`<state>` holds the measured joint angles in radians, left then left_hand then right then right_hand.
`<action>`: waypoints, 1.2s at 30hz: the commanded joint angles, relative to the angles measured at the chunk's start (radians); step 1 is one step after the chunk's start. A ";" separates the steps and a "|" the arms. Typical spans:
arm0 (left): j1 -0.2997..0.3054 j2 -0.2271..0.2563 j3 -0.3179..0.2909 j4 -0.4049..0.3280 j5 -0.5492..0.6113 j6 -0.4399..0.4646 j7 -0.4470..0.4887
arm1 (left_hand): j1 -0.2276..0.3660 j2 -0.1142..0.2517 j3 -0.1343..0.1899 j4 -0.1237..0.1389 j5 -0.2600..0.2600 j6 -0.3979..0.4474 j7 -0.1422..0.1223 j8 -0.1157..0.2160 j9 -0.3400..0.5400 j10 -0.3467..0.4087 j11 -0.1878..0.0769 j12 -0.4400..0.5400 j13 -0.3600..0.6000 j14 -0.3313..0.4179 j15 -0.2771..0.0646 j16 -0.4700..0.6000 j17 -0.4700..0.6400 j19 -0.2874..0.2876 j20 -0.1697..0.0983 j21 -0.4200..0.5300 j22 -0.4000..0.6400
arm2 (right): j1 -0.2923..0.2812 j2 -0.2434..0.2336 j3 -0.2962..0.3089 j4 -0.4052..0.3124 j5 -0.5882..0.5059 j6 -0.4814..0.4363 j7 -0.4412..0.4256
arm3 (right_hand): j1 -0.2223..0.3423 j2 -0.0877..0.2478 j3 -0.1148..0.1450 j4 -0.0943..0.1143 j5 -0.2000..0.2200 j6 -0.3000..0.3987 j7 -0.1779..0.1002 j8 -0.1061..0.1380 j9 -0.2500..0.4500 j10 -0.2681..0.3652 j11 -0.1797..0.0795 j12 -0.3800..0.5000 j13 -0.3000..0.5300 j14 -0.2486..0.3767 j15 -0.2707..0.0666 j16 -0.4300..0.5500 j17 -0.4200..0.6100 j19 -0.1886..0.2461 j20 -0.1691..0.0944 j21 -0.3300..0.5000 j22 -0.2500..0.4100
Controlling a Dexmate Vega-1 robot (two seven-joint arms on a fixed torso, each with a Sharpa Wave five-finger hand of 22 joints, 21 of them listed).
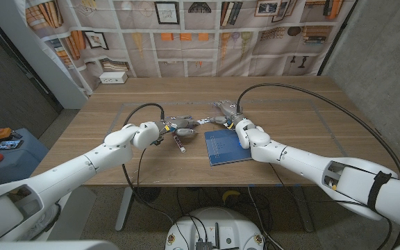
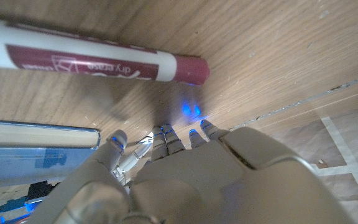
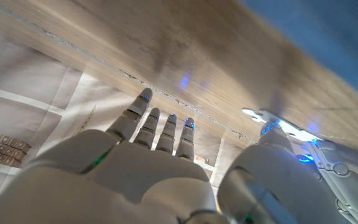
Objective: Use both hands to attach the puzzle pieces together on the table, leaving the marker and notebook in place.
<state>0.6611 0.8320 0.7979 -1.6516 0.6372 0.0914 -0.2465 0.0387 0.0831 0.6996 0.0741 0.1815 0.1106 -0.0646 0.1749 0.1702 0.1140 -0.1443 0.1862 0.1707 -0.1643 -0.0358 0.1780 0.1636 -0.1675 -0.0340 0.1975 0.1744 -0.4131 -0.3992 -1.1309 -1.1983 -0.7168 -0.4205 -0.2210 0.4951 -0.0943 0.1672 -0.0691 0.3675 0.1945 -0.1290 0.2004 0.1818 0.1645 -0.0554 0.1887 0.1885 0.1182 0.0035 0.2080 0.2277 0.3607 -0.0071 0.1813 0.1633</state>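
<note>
The pale puzzle pieces (image 1: 201, 122) lie as a thin strip on the wood between my two hands. My left hand (image 1: 171, 128) reaches them from the left; its fingertips (image 2: 166, 132) bend down onto the table, and what lies under them is hidden. My right hand (image 1: 229, 115) comes in from the right with straight fingers (image 3: 160, 121). Its thumb (image 3: 291, 165) stands apart, next to a pale piece (image 3: 277, 118). The maroon-capped marker (image 1: 180, 144) (image 2: 92, 59) lies just in front of my left hand. The blue notebook (image 1: 226, 146) (image 2: 33, 152) lies under my right forearm.
Black cables (image 1: 304, 94) loop over the table behind both hands. A blue cart (image 1: 5, 149) stands left of the table. The wall hanging behind has a printed bookshelf pattern. The table's front edge (image 1: 186, 186) runs close to the notebook.
</note>
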 commanded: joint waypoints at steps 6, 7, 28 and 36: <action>-0.002 0.000 0.002 0.007 -0.004 -0.006 0.003 | 0.010 0.097 0.001 -0.005 -0.001 0.007 -0.002 0.006 0.003 0.010 0.007 0.004 0.002 0.000 -0.045 -0.001 0.002 -0.094 -0.033 0.001 0.002 | -0.008 -0.007 -0.005 -0.015 -0.013 -0.017 0.004 | 0.010 0.002 0.002 -0.009 0.007 0.006 -0.006 0.006 0.000 0.006 0.001 0.001 0.002 0.007 0.000 0.004 -0.001 0.008 0.003 0.002 0.001; -0.002 0.000 0.001 0.007 -0.005 -0.007 0.003 | 0.010 0.097 0.001 -0.005 -0.001 0.007 -0.002 0.005 0.003 0.010 0.007 0.004 0.002 0.000 -0.044 -0.001 0.002 -0.093 -0.034 0.001 0.002 | -0.008 -0.006 -0.005 -0.014 -0.013 -0.019 0.003 | 0.010 0.002 0.002 -0.009 0.007 0.007 -0.007 0.006 0.000 0.006 0.001 0.001 0.002 0.007 0.000 0.005 -0.001 0.008 0.004 0.002 0.001; 0.015 0.005 -0.003 -0.012 -0.005 0.015 0.009 | 0.010 0.097 0.002 -0.006 -0.001 0.006 -0.002 0.005 0.003 0.010 0.009 0.004 0.002 0.001 -0.044 -0.001 0.002 -0.093 -0.033 0.001 0.002 | -0.007 0.008 -0.012 -0.008 -0.017 -0.028 -0.004 | 0.017 0.006 0.003 -0.014 0.012 0.008 -0.007 0.006 0.000 0.008 0.000 0.001 0.002 0.007 0.003 0.005 -0.003 0.007 0.006 0.002 0.001; 0.014 0.008 -0.002 -0.012 -0.006 0.007 0.010 | 0.010 0.098 0.002 -0.006 -0.001 0.007 -0.002 0.006 0.003 0.011 0.008 0.004 0.002 0.000 -0.045 -0.001 0.002 -0.093 -0.034 0.000 0.002 | -0.010 0.011 -0.020 -0.012 -0.030 -0.047 -0.002 | 0.018 0.007 0.003 -0.015 0.013 0.009 -0.007 0.006 0.000 0.010 0.001 0.002 0.002 0.008 0.003 0.005 -0.003 0.007 0.005 0.001 0.001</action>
<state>0.6726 0.8357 0.7963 -1.6602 0.6326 0.1018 -0.2387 0.0387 0.0831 0.6995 0.0741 0.1815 0.1070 -0.0682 0.1732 0.1698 0.1120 -0.1424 0.1859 0.1699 -0.1643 -0.0358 0.1781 0.1636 -0.1675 -0.0340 0.1975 0.1744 -0.4200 -0.3932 -1.1412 -1.2075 -0.7348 -0.4507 -0.2233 0.5056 -0.0837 0.1702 -0.0800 0.3754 0.1999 -0.1344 0.2003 0.1819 0.1644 -0.0554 0.1888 0.1884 0.1181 0.0035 0.2080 0.2230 0.3607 -0.0071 0.1813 0.1633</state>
